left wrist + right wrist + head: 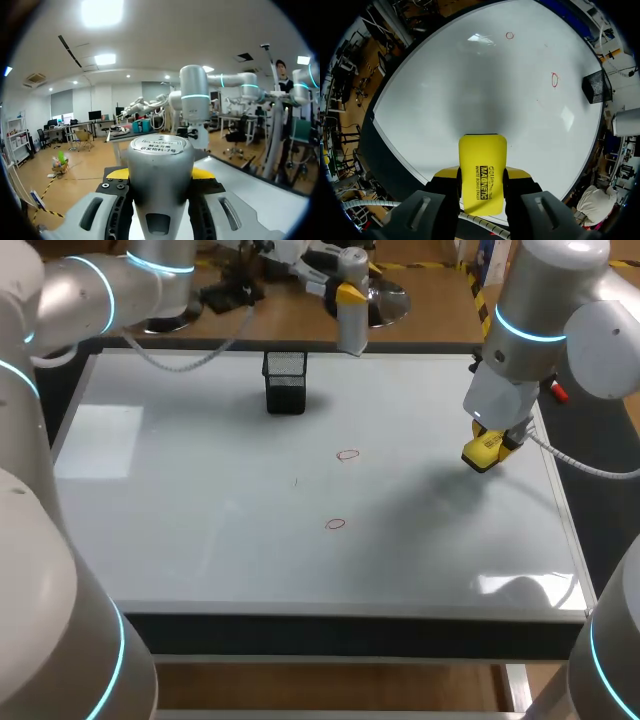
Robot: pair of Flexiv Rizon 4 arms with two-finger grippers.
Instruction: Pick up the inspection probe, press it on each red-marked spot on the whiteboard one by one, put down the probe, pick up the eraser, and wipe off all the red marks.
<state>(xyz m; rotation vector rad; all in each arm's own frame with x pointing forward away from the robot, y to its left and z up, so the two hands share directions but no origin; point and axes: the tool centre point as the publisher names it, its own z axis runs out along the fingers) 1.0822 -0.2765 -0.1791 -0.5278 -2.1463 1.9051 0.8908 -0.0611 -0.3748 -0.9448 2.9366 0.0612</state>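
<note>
My left gripper is raised over the whiteboard's far edge and is shut on the silver inspection probe, which hangs upright. In the left wrist view the probe fills the gap between the yellow fingertips. My right gripper hovers above the right side of the whiteboard, shut on the yellow eraser. The eraser sits between the right fingers. Two small red marks lie near the board's middle, one farther and one nearer; both red marks lie to the left of the eraser.
A black mesh holder stands at the back of the board, left of the probe; the holder also shows in the right wrist view. A faint dark speck lies left of the marks.
</note>
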